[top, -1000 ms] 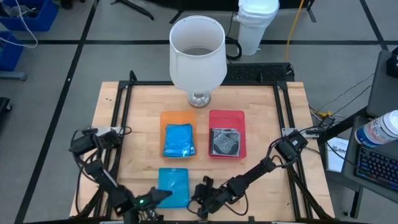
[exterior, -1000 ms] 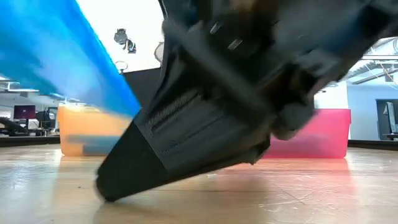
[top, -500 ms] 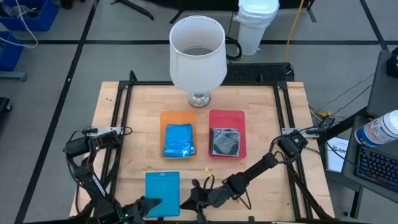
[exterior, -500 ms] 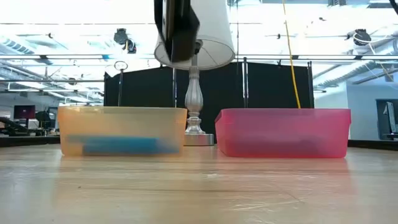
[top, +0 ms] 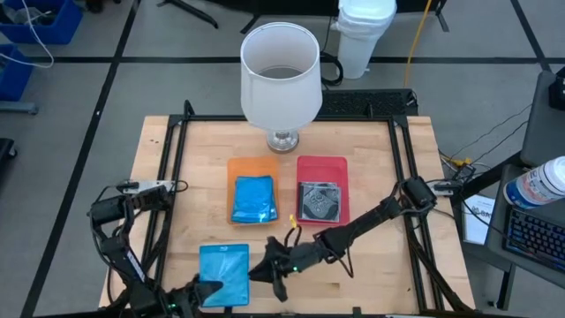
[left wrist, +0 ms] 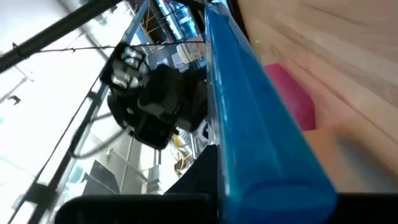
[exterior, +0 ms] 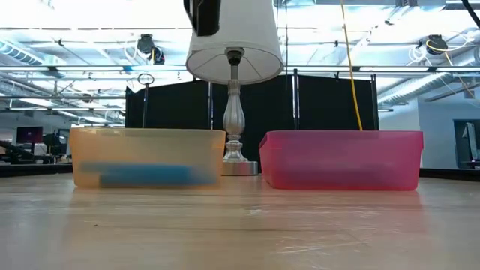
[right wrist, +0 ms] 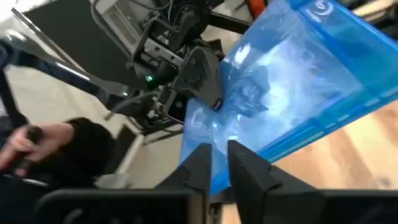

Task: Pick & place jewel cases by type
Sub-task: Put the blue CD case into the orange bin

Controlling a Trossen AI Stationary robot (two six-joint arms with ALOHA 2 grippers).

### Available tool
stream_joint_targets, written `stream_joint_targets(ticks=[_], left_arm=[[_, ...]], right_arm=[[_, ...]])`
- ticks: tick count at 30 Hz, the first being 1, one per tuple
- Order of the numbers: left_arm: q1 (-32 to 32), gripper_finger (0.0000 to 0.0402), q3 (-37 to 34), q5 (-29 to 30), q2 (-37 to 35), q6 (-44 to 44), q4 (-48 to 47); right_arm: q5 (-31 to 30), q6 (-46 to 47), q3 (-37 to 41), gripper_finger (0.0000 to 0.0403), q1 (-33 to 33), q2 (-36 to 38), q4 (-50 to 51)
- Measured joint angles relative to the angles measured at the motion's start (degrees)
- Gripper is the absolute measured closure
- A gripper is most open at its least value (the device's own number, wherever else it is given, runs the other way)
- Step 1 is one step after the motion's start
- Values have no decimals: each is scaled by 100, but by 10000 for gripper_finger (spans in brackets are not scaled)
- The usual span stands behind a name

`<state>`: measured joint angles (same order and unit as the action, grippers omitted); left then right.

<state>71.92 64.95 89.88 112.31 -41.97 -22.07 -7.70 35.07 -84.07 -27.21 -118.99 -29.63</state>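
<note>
Blue jewel case held off the table at the near edge, between both arms.

Left gripper [top: 205, 291] is clenched on the blue jewel case [top: 223, 274]; right gripper [top: 265, 269] sits at its other edge, fingers nearly together, grip uncertain. Another blue case [top: 254, 198] lies in the orange tray [top: 252, 166]; a dark grey case [top: 319, 200] lies in the red tray [top: 321, 164].
</note>
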Motion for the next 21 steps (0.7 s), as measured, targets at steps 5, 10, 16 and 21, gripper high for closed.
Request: stream_joint_targets(ticks=[5, 10, 16, 21], left_arm=[[-25, 391, 0, -10, -2, -7, -322], [-61, 382, 0, 1, -7, 39, -491], [-144, 391, -1, -30, -7, 50, -510], [-149, 383, -2, -39, -7, 75, -566]], right_arm=[[354, 677, 4, 295, 181, -5, 233], [352, 1280, 2, 236, 297, -1, 205], [266, 1708, 2, 196, 406, 1, 291], [446, 1740, 0, 186, 439, 28, 355]])
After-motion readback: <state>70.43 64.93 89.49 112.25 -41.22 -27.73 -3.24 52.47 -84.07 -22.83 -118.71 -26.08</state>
